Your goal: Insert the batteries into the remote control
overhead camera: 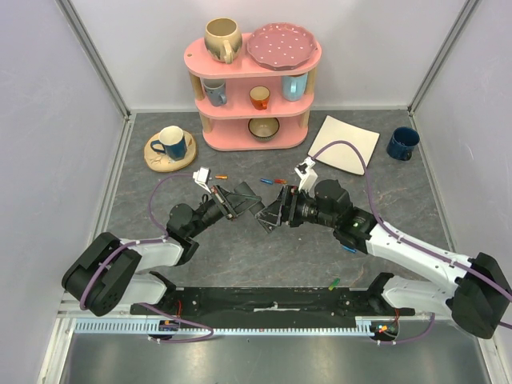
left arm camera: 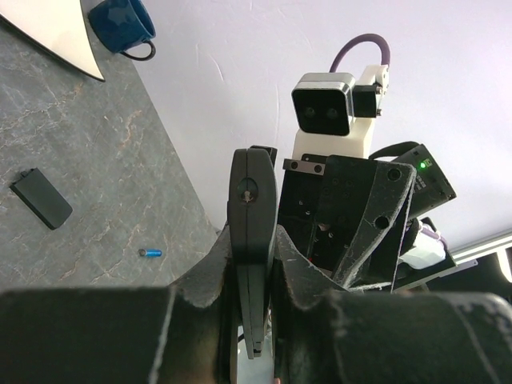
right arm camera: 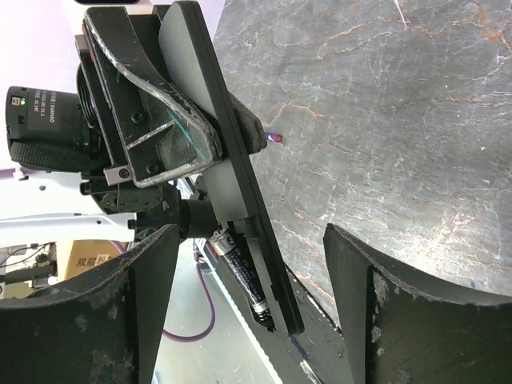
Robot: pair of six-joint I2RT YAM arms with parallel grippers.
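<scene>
The left jaws are clamped on the remote control (left arm camera: 252,192), holding it edge-on in the air over the middle of the grey worktop (overhead camera: 400,192). The right jaws stand wide apart and face the left ones, with the remote between their two fingers (right arm camera: 360,304) but not gripped by them. In the right wrist view a dark battery (right arm camera: 244,280) lies along the remote's face near its lower end. Loose batteries (overhead camera: 272,181) lie on the worktop just beyond the two arms' tips. A blue battery (left arm camera: 150,253) lies by itself near a small flat black rectangle (left arm camera: 40,200), and a green battery (overhead camera: 334,282) sits close to the arm bases. At the back stand a white plate (overhead camera: 344,144), a dark blue mug (overhead camera: 402,142) and a pink shelf (overhead camera: 254,104).
</scene>
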